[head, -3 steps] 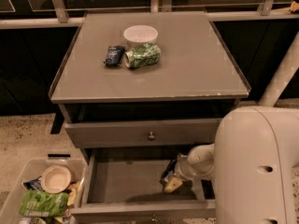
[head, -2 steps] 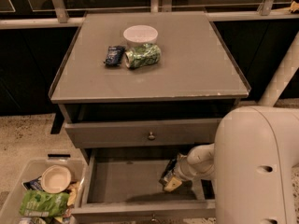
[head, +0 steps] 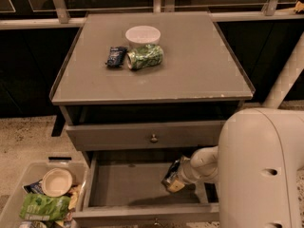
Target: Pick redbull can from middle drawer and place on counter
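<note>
Step in hand: grasping or lifting the redbull can out of the middle drawer (head: 133,186), judged from the arm reaching down into the open drawer at the lower centre of the frame.
End effector: end effector (head: 173,177) sits inside the drawer toward its right side, at the tip of the white arm (head: 259,170) that fills the lower right of the frame; whether its fingers are spread or pressed together cannot be told.
Redbull can: not clearly separable; a dark and yellowish shape at the end effector may be the can, but this cannot be confirmed.
Middle drawer: pulled out, its grey floor bare to the left of the end effector; the closed upper drawer (head: 142,136) with its round knob (head: 153,138) overhangs just above.
Counter: counter (head: 199,70) lies in the upper half of the frame, carrying a white bowl (head: 142,34), a green can (head: 145,57) on its side touching the bowl's front, and a small dark blue packet (head: 116,56) just left of the green can.
Free space: the right and front parts of the surface look open for placing.
Doing it well: the lift likely needs to come out toward the front before rising, so the can clears the upper drawer's face and the counter's front edge.
Risk: a thin can could slip or tip if held off-centre.
Floor: a clear bin (head: 35,198) of snacks stands at the lower left.
</note>
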`<state>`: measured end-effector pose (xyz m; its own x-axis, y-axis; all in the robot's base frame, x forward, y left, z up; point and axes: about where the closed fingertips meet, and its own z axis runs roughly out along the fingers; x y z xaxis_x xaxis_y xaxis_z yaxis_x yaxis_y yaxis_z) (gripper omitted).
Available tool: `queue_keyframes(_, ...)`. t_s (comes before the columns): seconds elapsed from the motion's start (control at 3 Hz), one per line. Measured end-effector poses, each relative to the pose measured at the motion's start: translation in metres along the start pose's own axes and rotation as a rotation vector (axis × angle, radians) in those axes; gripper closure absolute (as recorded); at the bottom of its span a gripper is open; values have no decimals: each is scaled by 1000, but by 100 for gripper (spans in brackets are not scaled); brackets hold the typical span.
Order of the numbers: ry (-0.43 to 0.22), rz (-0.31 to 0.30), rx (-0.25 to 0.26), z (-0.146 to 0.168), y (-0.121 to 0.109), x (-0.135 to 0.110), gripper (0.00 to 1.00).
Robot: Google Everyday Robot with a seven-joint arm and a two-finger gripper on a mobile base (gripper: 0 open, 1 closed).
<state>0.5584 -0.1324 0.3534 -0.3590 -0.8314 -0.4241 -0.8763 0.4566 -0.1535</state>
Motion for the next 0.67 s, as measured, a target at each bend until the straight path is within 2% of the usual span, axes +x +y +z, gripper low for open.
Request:
queue_keyframes(0.33, 0, 0, 0, 0, 0, 0, 88)
queue_keyframes(0.67, 2, -15, 17, -18, 7, 0, 100)
